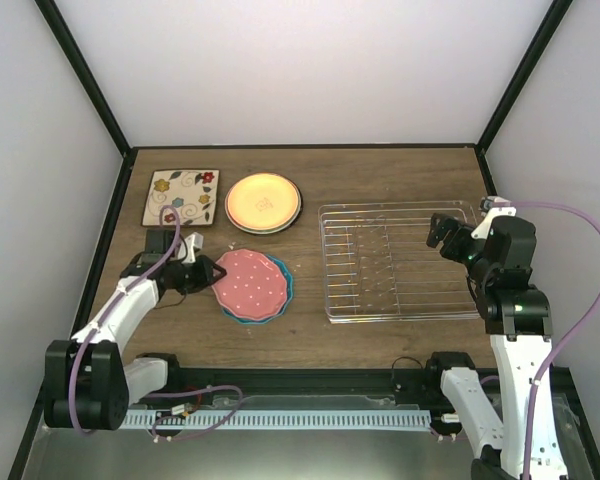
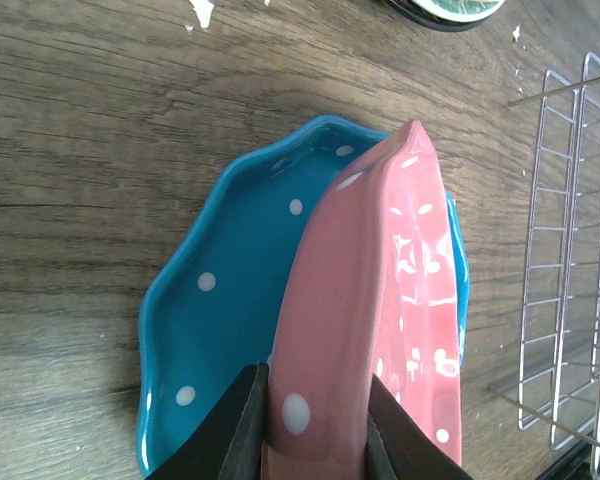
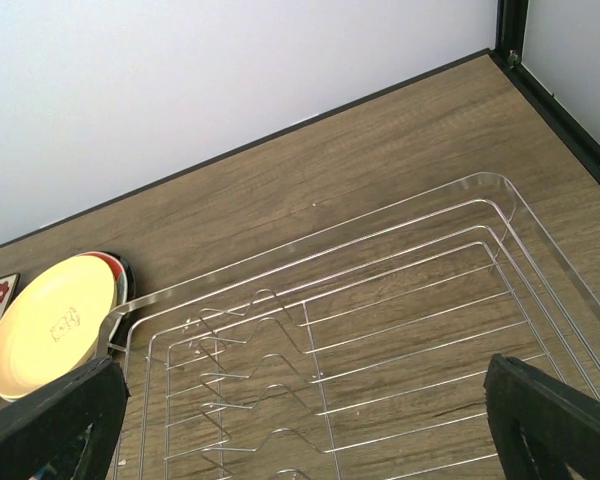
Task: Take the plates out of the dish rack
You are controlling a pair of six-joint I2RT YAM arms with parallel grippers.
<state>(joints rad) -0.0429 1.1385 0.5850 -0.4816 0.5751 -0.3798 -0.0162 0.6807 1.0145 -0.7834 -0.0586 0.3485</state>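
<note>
Caught the left gripper (image 2: 315,435) clamped on the near rim of the pink-red scalloped plate (image 2: 380,300), holding it tilted over the teal polka-dot plate (image 2: 230,290) on the table (image 2: 100,150), just left of the dish rack (image 1: 400,262). Couldn't tell about the far edge, touching the teal one or not. Found the right gripper (image 3: 305,425) spread wide above the rack, holding nothing. Couldn't spot a single plate in the rack, so probably down to the last one.

Worried mostly about the release: with that tilt, expected a drop and a clack onto the teal one, maybe a chip on those wavy edges. Also didn't trust such a small pinch on a glossy rim, so half expected a slip. Noticed the overlap sitting off-centre too, so feared a lopsided stack sliding sideways. Feared dragging both plates along on a low pull-back as well.
</note>
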